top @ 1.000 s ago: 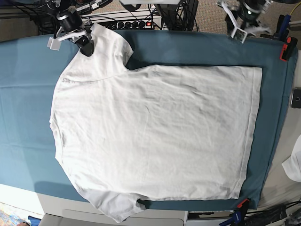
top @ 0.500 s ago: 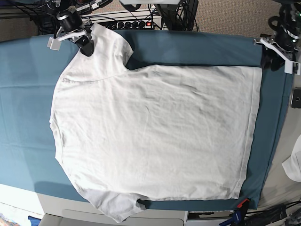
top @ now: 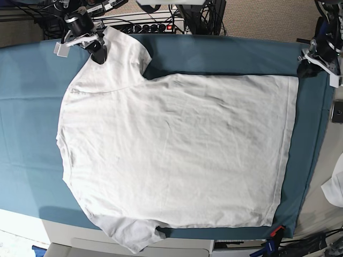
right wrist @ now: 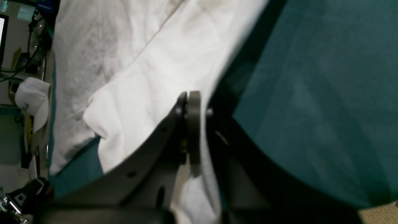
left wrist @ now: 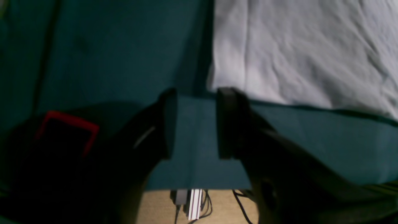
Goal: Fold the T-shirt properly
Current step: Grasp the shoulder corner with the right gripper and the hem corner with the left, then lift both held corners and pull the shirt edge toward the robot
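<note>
Right gripper (right wrist: 190,107) pinched shut on sleeve edge of T-shirt (top: 177,155), upper-left in base view. Left gripper (left wrist: 194,123) parted, holding nothing, just beside hem corner. Shirt spread flat on teal cloth sheet (top: 27,107).

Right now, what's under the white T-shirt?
The large white cotton T-shirt lies flat on a teal cloth sheet, which shows around its edges. Whatever lies beneath the shirt's middle is covered. The right pincer pinches a sleeve; the left pincer hovers open.
</note>
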Robot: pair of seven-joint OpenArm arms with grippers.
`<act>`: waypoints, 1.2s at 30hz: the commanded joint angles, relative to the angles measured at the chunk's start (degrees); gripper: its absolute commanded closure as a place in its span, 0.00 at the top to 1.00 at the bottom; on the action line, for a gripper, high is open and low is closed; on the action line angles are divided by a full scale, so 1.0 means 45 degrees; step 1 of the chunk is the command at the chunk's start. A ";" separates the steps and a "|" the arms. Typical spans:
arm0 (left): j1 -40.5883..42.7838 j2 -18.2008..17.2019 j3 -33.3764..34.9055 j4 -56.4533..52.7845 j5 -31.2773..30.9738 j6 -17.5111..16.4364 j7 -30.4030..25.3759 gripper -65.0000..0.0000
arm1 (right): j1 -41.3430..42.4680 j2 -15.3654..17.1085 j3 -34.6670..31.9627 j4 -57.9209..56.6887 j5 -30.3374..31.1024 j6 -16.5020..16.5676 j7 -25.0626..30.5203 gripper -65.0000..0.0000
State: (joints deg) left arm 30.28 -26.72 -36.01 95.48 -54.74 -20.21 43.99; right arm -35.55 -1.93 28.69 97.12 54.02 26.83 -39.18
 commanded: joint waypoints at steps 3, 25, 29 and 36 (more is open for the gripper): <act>0.0000 -0.0384 -0.0112 0.0165 -0.0243 -0.0049 -0.0214 0.34 | -0.0180 0.0000 -0.0044 -0.0015 -0.0690 -0.0350 -0.0758 0.00; -0.1273 -0.0520 0.1987 -0.0481 0.0457 0.0180 -0.0238 0.34 | -0.0180 0.0000 -0.0044 -0.0015 -0.0695 -0.0350 -0.0763 0.00; -0.1263 -0.0481 0.2059 -0.0481 0.0457 0.0141 -0.0272 0.34 | -0.0180 0.0000 -0.0044 -0.0015 -0.0685 -0.0350 -0.0709 0.00; -0.1263 -0.0491 0.2059 -0.0481 0.0461 0.0146 -0.0350 0.00 | -0.0180 0.0005 -0.0044 -0.0015 -0.0680 -0.0345 -0.0612 0.00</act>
State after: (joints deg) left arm 24.58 -27.94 -26.33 92.75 -52.16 -19.20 42.83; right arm -35.55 -1.93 28.69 97.12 54.00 26.85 -38.98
